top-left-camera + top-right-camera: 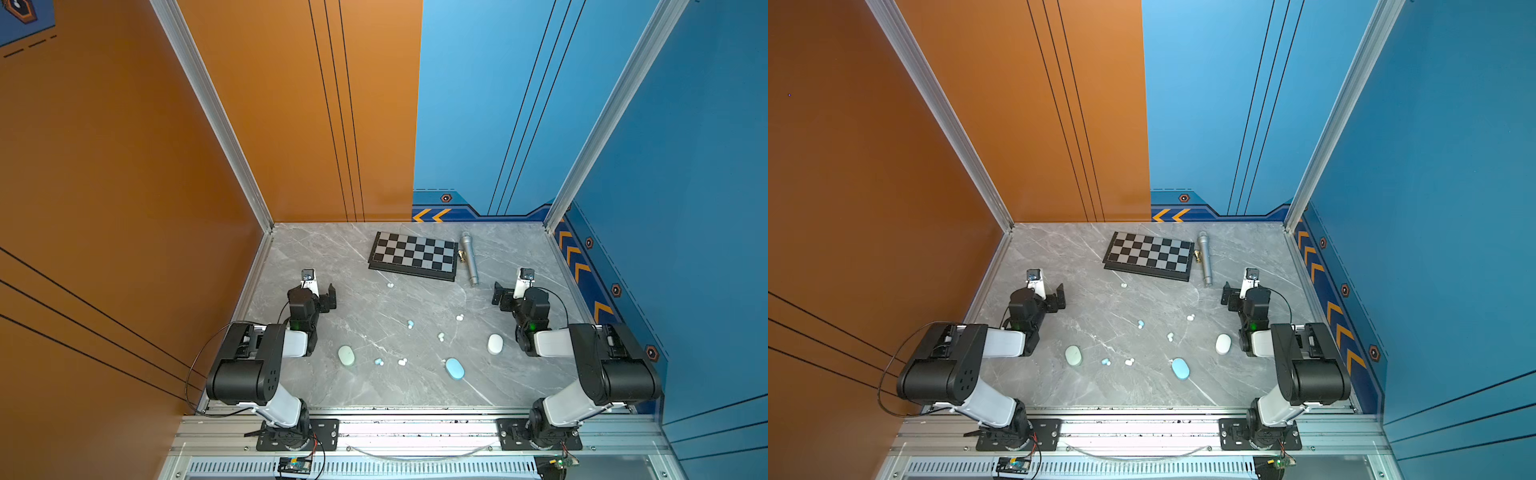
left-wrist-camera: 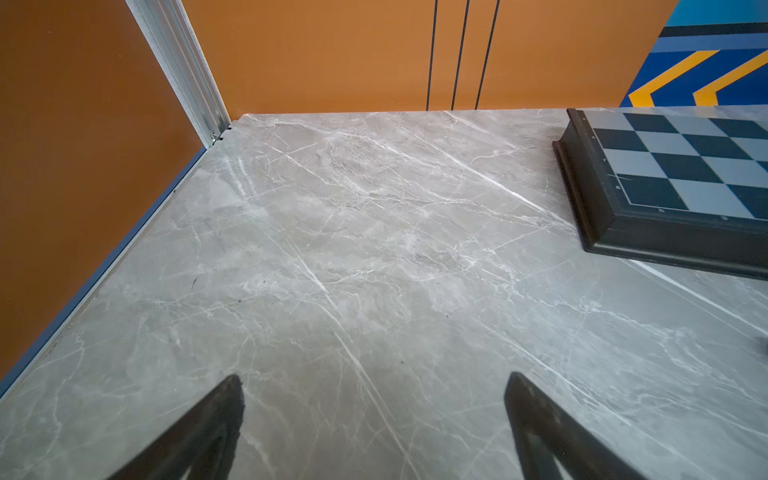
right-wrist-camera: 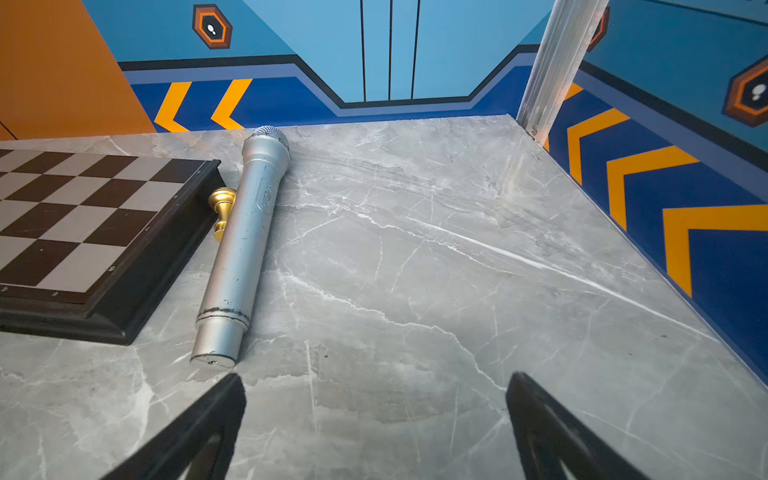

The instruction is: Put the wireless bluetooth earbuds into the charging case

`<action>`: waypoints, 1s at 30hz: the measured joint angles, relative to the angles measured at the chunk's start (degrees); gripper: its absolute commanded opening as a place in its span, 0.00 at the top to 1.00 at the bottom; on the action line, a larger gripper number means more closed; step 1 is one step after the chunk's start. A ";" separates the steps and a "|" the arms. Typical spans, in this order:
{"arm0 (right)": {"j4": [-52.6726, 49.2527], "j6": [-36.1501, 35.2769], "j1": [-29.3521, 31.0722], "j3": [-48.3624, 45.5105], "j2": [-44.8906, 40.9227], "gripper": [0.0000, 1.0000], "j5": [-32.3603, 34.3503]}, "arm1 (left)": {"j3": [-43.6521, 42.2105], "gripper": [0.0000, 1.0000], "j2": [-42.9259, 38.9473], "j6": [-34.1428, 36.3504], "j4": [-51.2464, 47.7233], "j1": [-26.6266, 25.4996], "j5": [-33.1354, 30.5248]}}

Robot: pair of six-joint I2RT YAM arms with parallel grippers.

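Standing over the grey marble table (image 1: pixel 374 390), I read it as a clock face with twelve at the back wall. The chessboard (image 1: pixel 413 255) is the biggest thing on it, lying flat at twelve.

The left gripper (image 1: pixel 330 298) hangs at nine and the right gripper (image 1: pixel 498 296) at three. Both have their jaws spread wide and hold nothing. Each wrist view shows only bare marble between the dark fingertips (image 2: pixel 232 399).

A silver microphone (image 1: pixel 468 259) lies at one, just beside the board's edge.

Three pebble-shaped charging cases sit toward the near half:
- The mint case (image 1: pixel 346 355) is at seven, near the left arm.
- The blue case (image 1: pixel 454 368) is at five.
- The white case (image 1: pixel 495 343) is at four, just beside the right arm.

A gold chess piece (image 1: pixel 460 254) is wedged between board and microphone.

The earbuds are scattered loose across the middle, all outside the cases and all clear of both grippers:
- The far earbud (image 1: pixel 390 285) is closest to the left gripper, off at its three o'clock.
- A white earbud (image 1: pixel 459 317) lies nearest the right gripper, at its eight o'clock.
- A blue earbud (image 1: pixel 410 324) and a pale earbud (image 1: pixel 441 336) sit near the centre.
- A second blue earbud (image 1: pixel 378 362) and a second white earbud (image 1: pixel 402 362) lie at six, between the mint and blue cases.
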 measured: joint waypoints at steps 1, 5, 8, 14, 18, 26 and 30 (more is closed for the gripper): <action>0.00 0.00 0.00 0.00 0.00 0.00 0.00 | 0.00 0.02 0.00 0.00 -0.02 0.00 0.00; 0.00 0.00 0.00 0.00 0.00 0.00 0.00 | 0.00 0.02 0.00 0.15 -0.02 0.00 -0.02; 0.00 0.00 0.00 -0.02 0.00 0.00 0.00 | 0.00 0.02 0.00 0.13 -0.02 0.11 0.07; 0.00 0.00 0.00 -0.02 0.00 0.00 0.00 | 0.00 0.02 0.00 0.13 -0.02 0.46 0.09; 0.00 0.02 0.00 -0.02 0.00 0.00 0.00 | -0.02 0.02 0.00 0.13 0.00 0.44 0.11; -0.83 0.15 0.00 -0.02 -0.46 0.00 0.24 | -0.04 0.02 -0.44 -0.04 -0.57 0.90 0.68; -11.08 0.66 0.02 1.92 -6.91 0.00 2.56 | -0.04 0.02 -5.62 -0.07 -4.96 1.05 0.59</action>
